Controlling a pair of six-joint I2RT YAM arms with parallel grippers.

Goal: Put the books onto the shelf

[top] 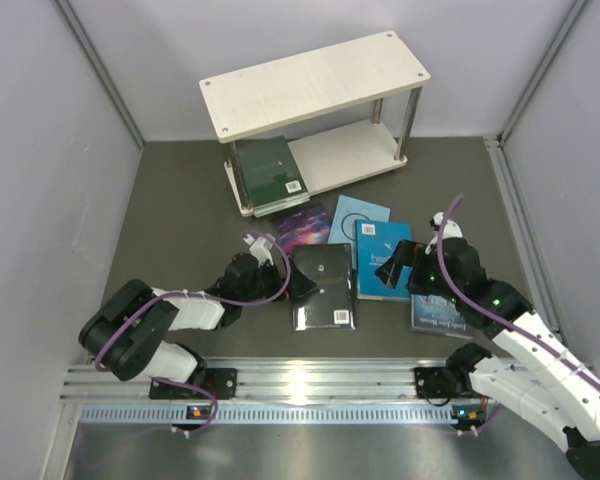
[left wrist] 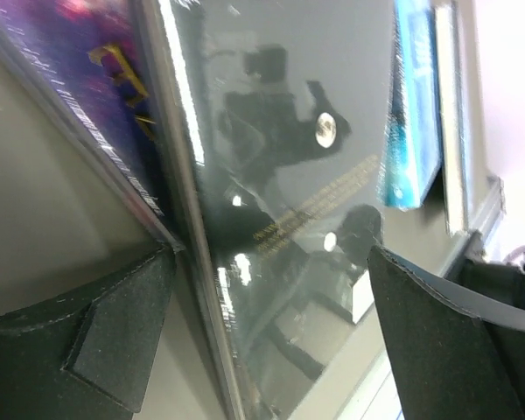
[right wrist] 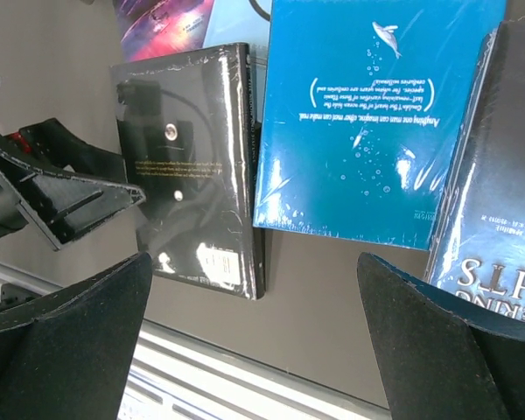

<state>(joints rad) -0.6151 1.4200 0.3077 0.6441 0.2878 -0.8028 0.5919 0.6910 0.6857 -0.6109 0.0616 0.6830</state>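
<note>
Only the green book (top: 270,170) is on the shelf (top: 315,80), five more books (top: 383,260) lie on the bench (top: 180,200), and my left end effector (top: 300,287) and right end effector (top: 408,270) gape empty.

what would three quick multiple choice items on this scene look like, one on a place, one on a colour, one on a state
1. Where on the shelf does the dark green book lie?
A. top board
B. lower board
C. off the shelf altogether

2. What colour is the book nearest the left end effector?
A. yellow
B. black
C. red

3. How do the two end effectors stand?
A. both open, holding nothing
B. left shut on a book
C. right shut on a book

Answers:
1 B: the overhead view shows it flat under the top board, at the left end.
2 B: the black book has its edge right at that end effector.
3 A: the left and the right end effector are both spread wide in their wrist views, gripping no book.
</note>
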